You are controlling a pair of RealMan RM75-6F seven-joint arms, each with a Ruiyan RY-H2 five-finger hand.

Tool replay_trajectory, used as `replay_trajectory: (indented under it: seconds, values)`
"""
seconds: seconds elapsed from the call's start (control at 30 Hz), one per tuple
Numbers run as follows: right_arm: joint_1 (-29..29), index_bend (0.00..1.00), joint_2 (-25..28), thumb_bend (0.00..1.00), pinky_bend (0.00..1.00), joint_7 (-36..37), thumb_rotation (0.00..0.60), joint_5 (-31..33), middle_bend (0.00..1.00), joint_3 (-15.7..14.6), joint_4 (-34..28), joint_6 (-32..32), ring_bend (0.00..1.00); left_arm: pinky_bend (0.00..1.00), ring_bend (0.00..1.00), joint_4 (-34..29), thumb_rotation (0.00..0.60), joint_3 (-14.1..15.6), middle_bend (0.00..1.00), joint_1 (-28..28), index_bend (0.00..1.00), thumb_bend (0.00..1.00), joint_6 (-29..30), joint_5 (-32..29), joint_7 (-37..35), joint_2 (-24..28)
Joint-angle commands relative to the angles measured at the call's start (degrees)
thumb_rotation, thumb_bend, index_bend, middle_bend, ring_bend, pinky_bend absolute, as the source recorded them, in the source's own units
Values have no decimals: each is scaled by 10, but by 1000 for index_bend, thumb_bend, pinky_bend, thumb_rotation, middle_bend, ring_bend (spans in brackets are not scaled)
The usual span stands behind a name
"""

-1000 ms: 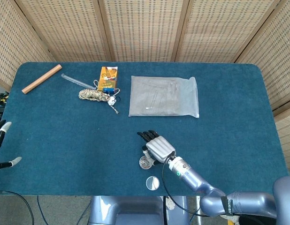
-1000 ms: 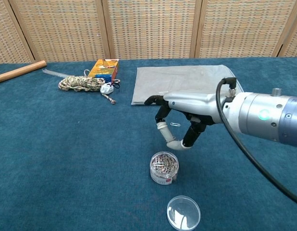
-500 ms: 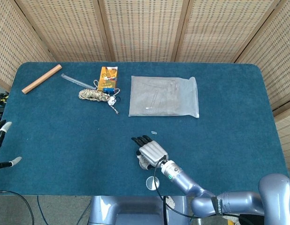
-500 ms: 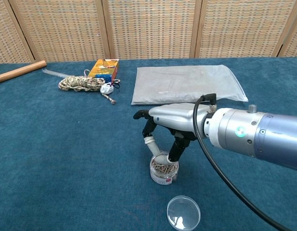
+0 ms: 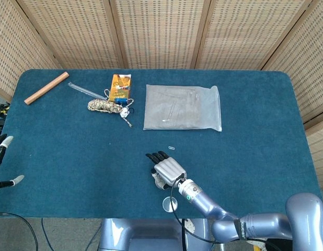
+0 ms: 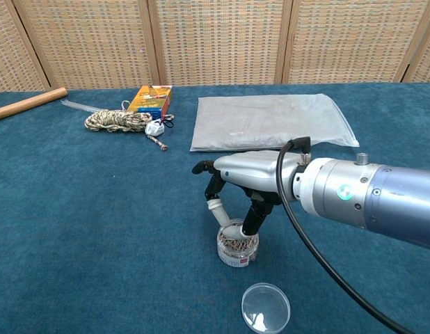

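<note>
My right hand [image 6: 246, 182] hangs over a small clear jar of paper clips [image 6: 237, 252] near the table's front edge. Its thumb and a fingertip [image 6: 251, 221] dip into the jar's open mouth. Whether they pinch a clip is hidden. In the head view the right hand [image 5: 166, 168] covers most of the jar [image 5: 160, 182]. The jar's round clear lid [image 6: 266, 307] lies flat just in front of it. A single loose paper clip [image 5: 171, 148] lies on the cloth beyond the hand. My left hand [image 5: 1, 159] shows at the far left edge, fingers apart, holding nothing.
A clear plastic bag [image 5: 182, 107] lies flat at the back middle. Left of it sit a coiled rope [image 5: 105, 106], an orange box [image 5: 120, 87], a clear tube [image 5: 85, 90] and a wooden dowel [image 5: 46, 88]. The blue table [image 5: 255, 157] ends at woven screens.
My right hand has moved left and nearer, from beside the jar to over it, and its fingertips have dropped into the jar's mouth. The left hand has not moved.
</note>
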Motion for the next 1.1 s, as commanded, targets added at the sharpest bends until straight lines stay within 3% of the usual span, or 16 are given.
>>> replay_trajectory:
  seconds: [0.03, 0.73, 0.93, 1.1]
  values:
    - [1, 488, 2, 355, 5, -1, 600, 2, 0, -1, -2, 0, 0, 0, 0, 0, 600, 0, 0, 0, 0, 0, -1, 0, 0, 0]
    - [1, 410, 12, 278, 10, -3, 600, -2, 0, 0, -22, 23, 0, 0, 0, -1, 600, 1, 0, 1, 0, 0, 3, 4, -3, 1]
    - [-27, 392, 76, 265, 10, -3, 600, -47, 0, -10, -64, 70, 0, 0, 0, 1, 600, 0, 0, 2, 0, 0, 6, 4, -13, 3]
    - [-81, 10, 142, 4, 10, -12, 600, -135, 0, -54, -70, 149, 0, 0, 0, 2, 600, 0, 0, 3, 0, 0, 9, 8, -20, 5]
